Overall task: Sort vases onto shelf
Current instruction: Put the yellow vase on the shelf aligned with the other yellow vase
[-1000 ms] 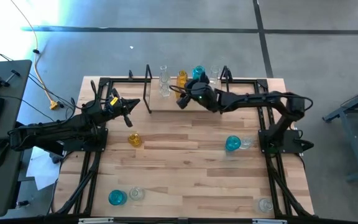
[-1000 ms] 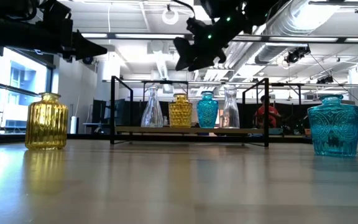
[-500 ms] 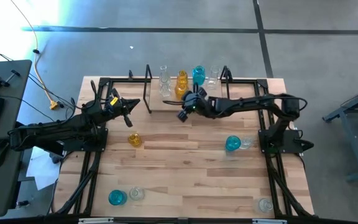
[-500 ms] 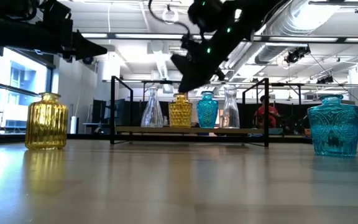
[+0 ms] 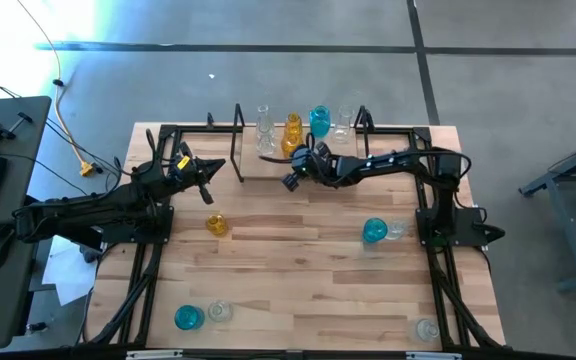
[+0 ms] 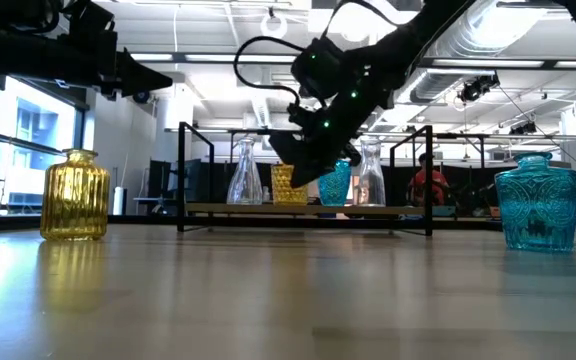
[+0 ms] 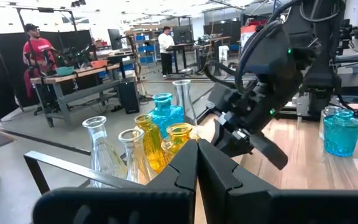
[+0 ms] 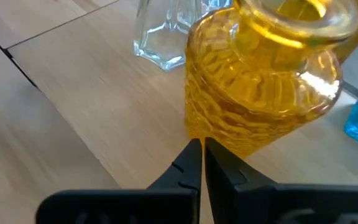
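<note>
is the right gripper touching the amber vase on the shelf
Cannot tell. In the right wrist view the shut right gripper points its fingertips at the base of the amber vase, but that angle shows neither contact nor a gap plainly; it holds nothing.

Four viewpoints on one wooden tabletop (image 5: 298,290)

The tabletop is being viewed straight down from overhead and level from its surface toward the room; each wrist camera is being pointed past closed dark fingers, the right one very close to the textured amber-yellow glass vase (image 8: 260,87), which is being shared with all views.
</note>
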Action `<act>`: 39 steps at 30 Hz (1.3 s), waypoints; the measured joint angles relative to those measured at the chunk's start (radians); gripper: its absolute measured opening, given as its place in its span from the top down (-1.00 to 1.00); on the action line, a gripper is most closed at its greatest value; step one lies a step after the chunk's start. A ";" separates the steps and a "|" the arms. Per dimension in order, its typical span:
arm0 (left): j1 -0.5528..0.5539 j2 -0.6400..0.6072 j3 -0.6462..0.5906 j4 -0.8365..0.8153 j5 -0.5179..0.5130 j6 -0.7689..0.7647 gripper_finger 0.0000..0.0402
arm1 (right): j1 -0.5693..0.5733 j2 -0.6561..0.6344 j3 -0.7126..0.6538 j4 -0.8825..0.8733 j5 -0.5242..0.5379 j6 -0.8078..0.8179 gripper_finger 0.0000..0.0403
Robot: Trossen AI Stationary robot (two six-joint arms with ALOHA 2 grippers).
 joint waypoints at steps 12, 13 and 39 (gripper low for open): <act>0.000 0.000 0.000 0.000 0.000 0.000 1.00 | -0.031 0.005 0.000 0.019 0.022 -0.001 1.00; 0.000 0.000 0.000 0.000 0.000 0.000 1.00 | -0.032 0.005 0.000 0.020 0.022 -0.002 1.00; 0.000 0.000 0.000 -0.003 0.000 0.001 1.00 | -0.049 -0.001 0.000 0.046 0.026 -0.025 1.00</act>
